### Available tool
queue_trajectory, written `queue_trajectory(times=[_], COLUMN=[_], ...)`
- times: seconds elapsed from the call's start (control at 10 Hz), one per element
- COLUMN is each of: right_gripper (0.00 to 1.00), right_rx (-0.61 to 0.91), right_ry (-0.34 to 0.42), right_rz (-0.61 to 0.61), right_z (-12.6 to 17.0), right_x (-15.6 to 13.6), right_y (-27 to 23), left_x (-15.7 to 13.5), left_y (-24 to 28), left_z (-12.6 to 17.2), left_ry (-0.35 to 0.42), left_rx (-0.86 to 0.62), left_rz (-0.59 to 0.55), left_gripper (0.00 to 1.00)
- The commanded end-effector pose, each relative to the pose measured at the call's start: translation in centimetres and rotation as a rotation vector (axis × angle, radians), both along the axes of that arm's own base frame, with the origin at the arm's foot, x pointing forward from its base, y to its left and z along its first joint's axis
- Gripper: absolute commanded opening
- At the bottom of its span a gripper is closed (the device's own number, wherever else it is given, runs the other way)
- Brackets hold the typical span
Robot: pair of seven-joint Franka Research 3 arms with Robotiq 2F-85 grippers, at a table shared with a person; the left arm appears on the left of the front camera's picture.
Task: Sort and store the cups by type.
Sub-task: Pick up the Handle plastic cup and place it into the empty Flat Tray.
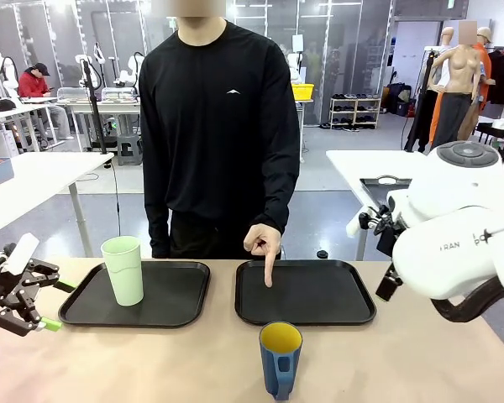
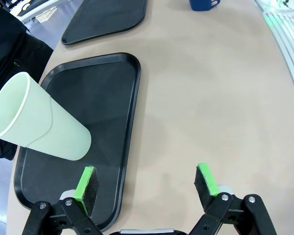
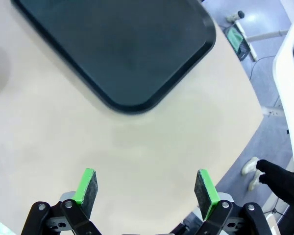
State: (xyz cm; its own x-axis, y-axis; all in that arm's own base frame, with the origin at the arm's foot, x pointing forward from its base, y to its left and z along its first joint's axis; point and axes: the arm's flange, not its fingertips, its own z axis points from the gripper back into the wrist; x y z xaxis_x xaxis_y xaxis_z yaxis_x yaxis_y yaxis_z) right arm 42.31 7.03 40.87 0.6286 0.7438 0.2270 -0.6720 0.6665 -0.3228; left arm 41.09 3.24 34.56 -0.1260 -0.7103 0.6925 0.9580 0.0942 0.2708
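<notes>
The left gripper has its two green-padded fingers spread wide apart and holds nothing. One finger hangs over the near edge of a black tray, the other over bare table. Near that first finger, not touching it, a pale green tumbler stands upright on the tray.

The right gripper is likewise wide open and empty, above bare table near the rounded corner of a second black tray.

From the front, the left gripper sits low at the table's left edge, beside the left tray with the tumbler on its left part. The white right arm is raised at the right. A blue mug with a yellow inside stands on the table, just in front of the right tray. A person in black stands at the far side; one hand points a finger down at the right tray's left part.
</notes>
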Motion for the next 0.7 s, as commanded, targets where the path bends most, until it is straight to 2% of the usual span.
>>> queue_trajectory(times=[0.0, 0.1, 0.5, 0.6], right_gripper=[1.00, 1.00, 1.00, 1.00], right_rx=[-0.025, 0.000, -0.010, 0.048], right_ry=[0.037, 0.000, 0.018, 0.037], right_rz=[-0.025, 0.000, 0.000, 0.180], right_z=[-1.6, 0.0, 0.0, -1.5], right_x=[-3.8, 0.0, -0.1, -1.1], right_y=[-2.0, 0.0, -0.3, -1.0], left_x=[0.0, 0.0, 0.0, 0.0], left_y=[-0.1, -0.1, -0.1, -0.1], left_z=[-0.1, -0.1, -0.1, -0.1], left_ry=[-0.003, -0.003, -0.003, -0.003], left_rx=[-0.010, -0.010, -0.010, -0.010], left_rz=[0.004, 0.004, 0.004, 0.004], left_gripper=[1.00, 1.00, 1.00, 1.00])
